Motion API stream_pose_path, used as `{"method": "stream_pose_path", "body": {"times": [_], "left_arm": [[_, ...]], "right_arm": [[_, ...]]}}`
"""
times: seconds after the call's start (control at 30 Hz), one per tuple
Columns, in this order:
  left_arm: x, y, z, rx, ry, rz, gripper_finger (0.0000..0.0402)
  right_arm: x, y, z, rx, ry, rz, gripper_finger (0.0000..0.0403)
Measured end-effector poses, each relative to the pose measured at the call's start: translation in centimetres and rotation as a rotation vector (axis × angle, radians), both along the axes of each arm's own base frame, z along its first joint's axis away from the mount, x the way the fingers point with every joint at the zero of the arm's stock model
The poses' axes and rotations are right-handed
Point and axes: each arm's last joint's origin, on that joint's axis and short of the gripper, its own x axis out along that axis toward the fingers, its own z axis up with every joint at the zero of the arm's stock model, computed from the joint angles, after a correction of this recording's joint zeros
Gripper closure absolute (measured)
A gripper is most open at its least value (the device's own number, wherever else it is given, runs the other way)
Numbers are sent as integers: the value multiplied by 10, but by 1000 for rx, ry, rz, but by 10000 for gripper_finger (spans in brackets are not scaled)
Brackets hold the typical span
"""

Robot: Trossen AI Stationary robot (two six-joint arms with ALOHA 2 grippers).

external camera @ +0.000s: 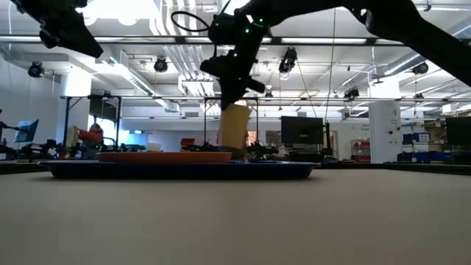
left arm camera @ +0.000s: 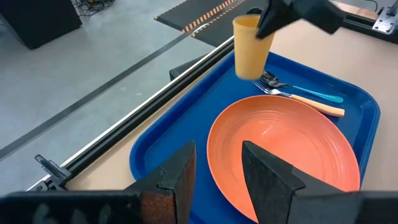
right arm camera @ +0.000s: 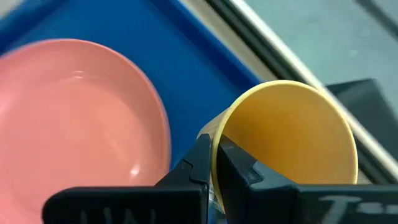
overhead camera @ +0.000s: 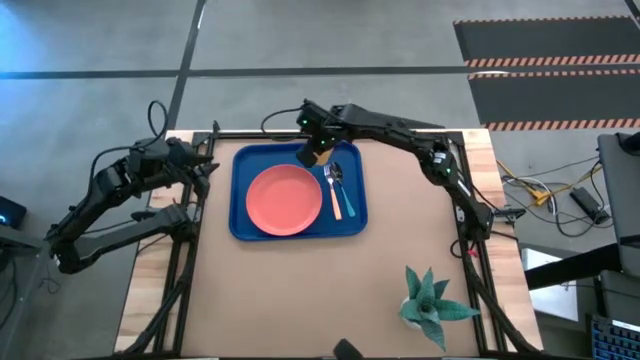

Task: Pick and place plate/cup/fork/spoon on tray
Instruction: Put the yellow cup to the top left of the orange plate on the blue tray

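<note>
While R gripper (overhead camera: 318, 152) grips 1 cup (left arm camera: 251, 47) | tray (overhead camera: 245, 225): 1 plate (overhead camera: 284, 199), fork (overhead camera: 338, 200), spoon (overhead camera: 337, 176) | L gripper (overhead camera: 207, 168) open

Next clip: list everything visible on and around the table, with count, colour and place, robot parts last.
Rectangular plastic tray: one, royal blue, far middle of the table.
Round flat plastic plate: one, salmon pink, lying in the tray.
Small fork: one, silvery tines and orange handle, in the tray beside the plate.
Small spoon: one, silvery bowl and teal handle, next to the fork.
Small plastic cup: one, yellow-orange, held over the tray's far edge.
Potted plant: one, green, near right part of the table.
Right gripper: one, dark, pinching the cup's rim.
Left gripper: one, dark, empty, left of the tray.
</note>
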Motion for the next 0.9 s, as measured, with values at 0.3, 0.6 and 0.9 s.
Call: {"method": "stream_pose_path", "body": {"times": [0.3, 0.6, 0.9], "left_arm": [[1, 1, -1, -6, 8, 0, 288], [4, 3, -2, -15, 19, 0, 288], [4, 3, -2, -15, 19, 0, 288]], "right_arm": [[10, -4, -17, 7, -3, 22, 395], [12, -12, -14, -25, -61, 15, 395], [15, -18, -21, -23, -67, 1, 395]]}}
